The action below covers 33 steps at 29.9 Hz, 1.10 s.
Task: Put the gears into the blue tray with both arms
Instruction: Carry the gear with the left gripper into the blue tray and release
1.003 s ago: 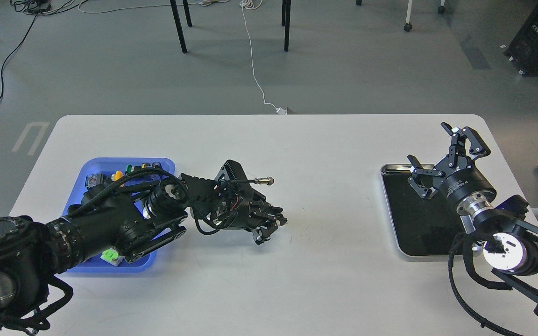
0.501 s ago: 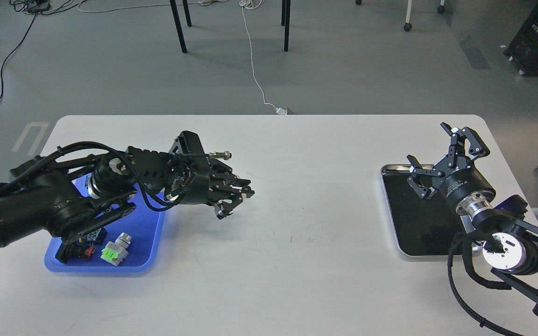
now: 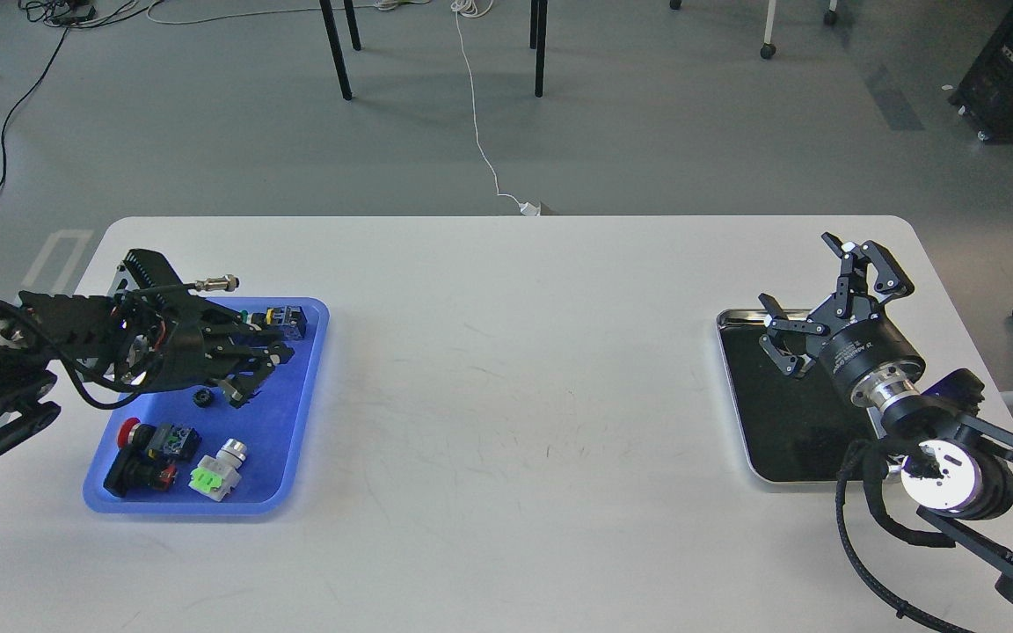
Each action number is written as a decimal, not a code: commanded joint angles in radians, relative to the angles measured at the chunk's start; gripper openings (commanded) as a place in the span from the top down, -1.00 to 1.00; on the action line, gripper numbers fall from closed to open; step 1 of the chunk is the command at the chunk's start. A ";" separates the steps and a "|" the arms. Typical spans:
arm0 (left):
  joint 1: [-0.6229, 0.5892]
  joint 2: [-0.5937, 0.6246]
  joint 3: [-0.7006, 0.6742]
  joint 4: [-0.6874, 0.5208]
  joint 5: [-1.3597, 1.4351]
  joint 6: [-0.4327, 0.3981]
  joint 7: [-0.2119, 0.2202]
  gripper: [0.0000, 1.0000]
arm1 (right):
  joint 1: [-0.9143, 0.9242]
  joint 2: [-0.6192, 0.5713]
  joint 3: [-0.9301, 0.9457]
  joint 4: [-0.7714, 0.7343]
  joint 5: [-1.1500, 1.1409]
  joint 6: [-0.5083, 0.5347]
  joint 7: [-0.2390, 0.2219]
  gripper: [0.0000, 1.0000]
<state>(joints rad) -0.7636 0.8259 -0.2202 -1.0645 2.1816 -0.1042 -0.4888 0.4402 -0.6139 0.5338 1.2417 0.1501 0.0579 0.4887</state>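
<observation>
- Left hand [image 3: 251, 374] over blue tray [image 3: 295, 440], fingers slightly parted, grip unclear; gear [image 3: 202, 397] just beside.
- Right hand [image 3: 810, 303] spread wide, empty, above steel tray [image 3: 739, 440].

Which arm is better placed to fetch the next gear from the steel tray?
Right. The right gripper hangs open over the steel tray, whereas the left gripper is across the table above the blue tray, beside a gear. No gear is discernible on the black lining.
</observation>
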 commanded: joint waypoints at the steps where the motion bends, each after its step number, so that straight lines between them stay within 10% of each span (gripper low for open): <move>1: 0.024 0.004 -0.004 0.012 0.000 0.000 0.000 0.69 | 0.000 0.008 -0.002 -0.001 0.000 -0.001 0.000 -0.95; 12: 0.043 -0.044 -0.007 0.090 0.000 0.001 0.000 0.54 | -0.006 0.009 0.002 -0.001 0.000 -0.001 0.000 -0.95; 20: 0.041 -0.044 -0.005 0.100 0.000 0.001 0.000 -0.45 | -0.009 0.008 0.002 -0.001 0.000 -0.001 0.000 -0.95; 33: 0.053 -0.014 -0.274 -0.061 0.000 0.029 0.000 -0.91 | -0.014 0.013 -0.003 -0.004 0.000 -0.001 0.000 -0.95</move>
<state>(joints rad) -0.7266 0.8116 -0.4100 -1.0552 2.1817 -0.0755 -0.4885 0.4277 -0.6038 0.5360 1.2416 0.1504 0.0567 0.4887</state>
